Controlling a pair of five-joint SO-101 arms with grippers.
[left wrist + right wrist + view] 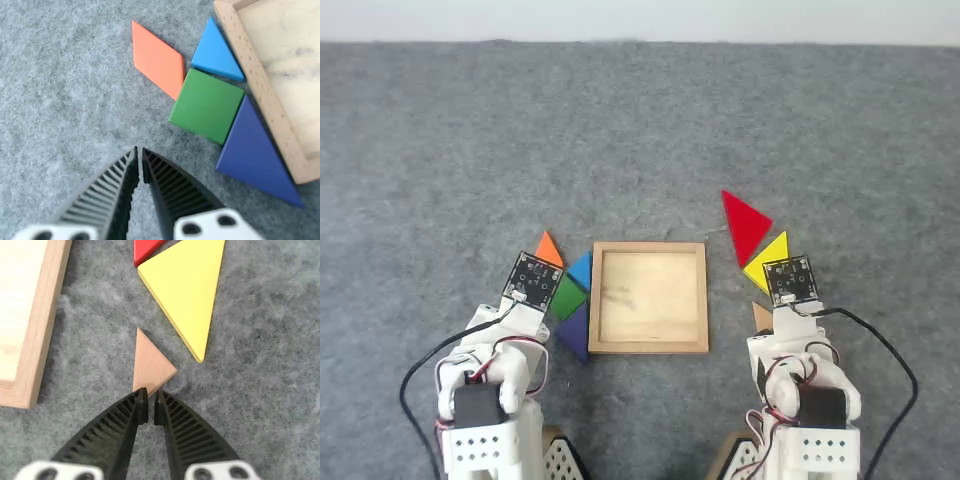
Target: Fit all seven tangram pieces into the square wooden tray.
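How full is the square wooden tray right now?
Empty. The tray shows bare wood inside in the high view, and the tangram pieces lie outside it on the grey mat.

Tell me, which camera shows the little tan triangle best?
The right wrist view: the tan triangle lies whole and close, at the tips of the right hand. The high view shows just one corner; the rest is covered.

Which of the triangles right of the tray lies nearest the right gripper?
The small tan triangle, right at the right gripper's tips. The larger yellow triangle lies beyond it and the red triangle farther still.
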